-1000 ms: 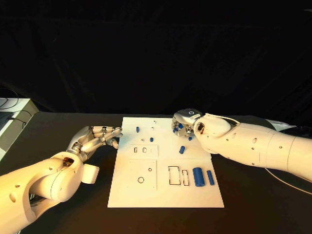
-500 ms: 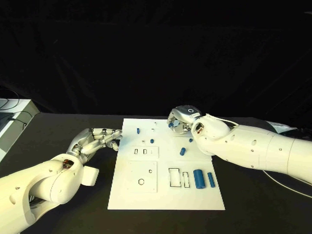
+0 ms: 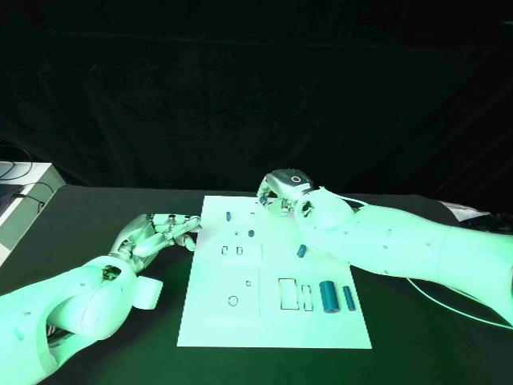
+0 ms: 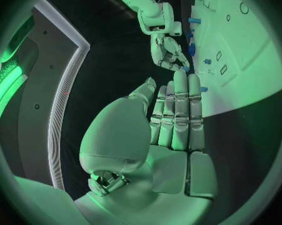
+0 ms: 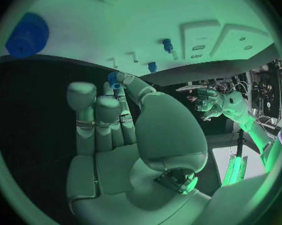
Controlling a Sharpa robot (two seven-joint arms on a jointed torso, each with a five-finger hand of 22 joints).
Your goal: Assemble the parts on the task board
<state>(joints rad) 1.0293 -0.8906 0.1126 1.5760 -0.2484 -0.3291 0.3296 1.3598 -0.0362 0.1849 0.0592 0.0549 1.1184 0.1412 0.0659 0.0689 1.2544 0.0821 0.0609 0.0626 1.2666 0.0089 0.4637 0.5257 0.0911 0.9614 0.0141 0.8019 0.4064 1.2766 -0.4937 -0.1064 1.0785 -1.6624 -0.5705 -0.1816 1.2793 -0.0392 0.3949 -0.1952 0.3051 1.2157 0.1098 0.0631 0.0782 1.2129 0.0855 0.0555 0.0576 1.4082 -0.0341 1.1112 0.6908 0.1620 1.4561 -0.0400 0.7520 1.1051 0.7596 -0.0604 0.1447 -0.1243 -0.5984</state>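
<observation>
A robotics lab or test cell: a black table [image 3: 118, 216] ringed by black curtain [image 3: 256, 96], a white task board [image 3: 274, 313] at its centre, and at nine o'clock a white side bench [image 3: 14, 192] carrying cables.

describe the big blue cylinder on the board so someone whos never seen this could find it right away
Start at the white task board in the middle of the black table and go to its near right part, beside the rectangular cutouts. Two blue parts lie side by side there; the big blue cylinder is the one closer to the cutouts. It is plainly thicker than the thin blue rod on its other side.
</observation>
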